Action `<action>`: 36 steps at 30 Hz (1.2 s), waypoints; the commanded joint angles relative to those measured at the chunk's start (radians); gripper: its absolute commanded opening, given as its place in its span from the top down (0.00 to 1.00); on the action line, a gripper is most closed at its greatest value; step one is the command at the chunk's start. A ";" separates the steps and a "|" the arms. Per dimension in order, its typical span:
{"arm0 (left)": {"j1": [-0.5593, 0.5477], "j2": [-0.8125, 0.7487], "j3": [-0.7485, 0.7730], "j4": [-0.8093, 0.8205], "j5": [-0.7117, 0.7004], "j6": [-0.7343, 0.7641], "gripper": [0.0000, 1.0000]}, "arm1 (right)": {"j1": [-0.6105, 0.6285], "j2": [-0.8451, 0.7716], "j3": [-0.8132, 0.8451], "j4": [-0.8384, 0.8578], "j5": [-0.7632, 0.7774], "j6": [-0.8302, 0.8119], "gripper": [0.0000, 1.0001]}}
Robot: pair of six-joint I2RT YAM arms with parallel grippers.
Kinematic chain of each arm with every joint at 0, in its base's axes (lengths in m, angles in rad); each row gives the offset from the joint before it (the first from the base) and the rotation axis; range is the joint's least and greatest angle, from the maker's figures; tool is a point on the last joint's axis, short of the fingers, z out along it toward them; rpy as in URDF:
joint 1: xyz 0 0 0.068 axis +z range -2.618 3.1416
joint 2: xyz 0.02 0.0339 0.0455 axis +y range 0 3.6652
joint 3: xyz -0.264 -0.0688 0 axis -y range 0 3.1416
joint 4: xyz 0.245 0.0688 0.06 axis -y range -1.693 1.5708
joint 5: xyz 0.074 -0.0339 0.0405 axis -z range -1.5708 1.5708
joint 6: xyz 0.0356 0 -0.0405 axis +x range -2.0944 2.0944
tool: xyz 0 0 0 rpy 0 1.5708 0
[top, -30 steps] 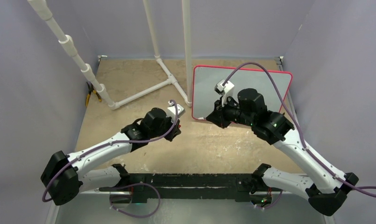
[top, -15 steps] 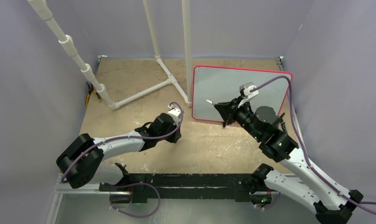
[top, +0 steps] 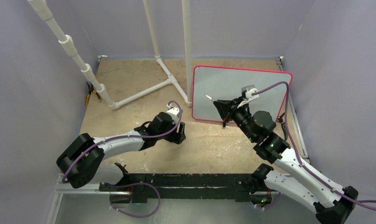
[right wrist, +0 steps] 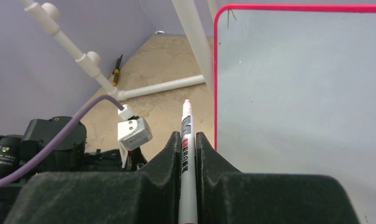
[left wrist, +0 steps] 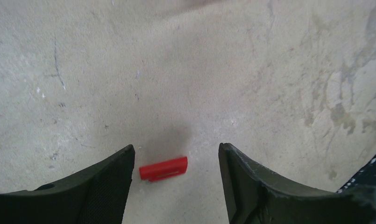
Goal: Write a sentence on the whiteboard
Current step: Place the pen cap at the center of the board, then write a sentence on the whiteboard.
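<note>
In the right gripper (right wrist: 188, 140), jaws clamped on a marker (right wrist: 186, 119), bare tip forward, near the left edge of the whiteboard (right wrist: 298, 93), which sits at the far right of the table (top: 130, 84). Left gripper (left wrist: 175, 149) spread wide, low over a red cap (left wrist: 163, 168) lying on the table

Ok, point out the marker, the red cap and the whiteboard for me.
marker (right wrist: 186, 140): right wrist view, printed barrel.
red cap (left wrist: 163, 168): left wrist view, its middle.
whiteboard (top: 223, 84): top external view, bare face.
</note>
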 commanded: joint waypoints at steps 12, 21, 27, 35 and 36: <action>0.247 0.092 0.427 -0.076 0.451 0.145 0.38 | -0.001 0.160 -0.004 0.365 0.135 -0.035 1.00; 0.246 0.196 0.401 0.068 0.454 0.107 0.46 | -0.001 0.266 0.023 0.400 0.201 -0.034 1.00; 0.247 0.270 0.395 0.150 0.433 0.101 0.51 | 0.000 0.306 0.027 0.459 0.199 -0.051 1.00; 0.245 0.326 0.394 0.212 0.435 0.085 0.58 | 0.000 0.360 0.057 0.514 0.197 -0.061 1.00; 0.245 0.329 0.394 0.213 0.435 0.085 0.59 | 0.000 0.366 0.058 0.521 0.197 -0.061 1.00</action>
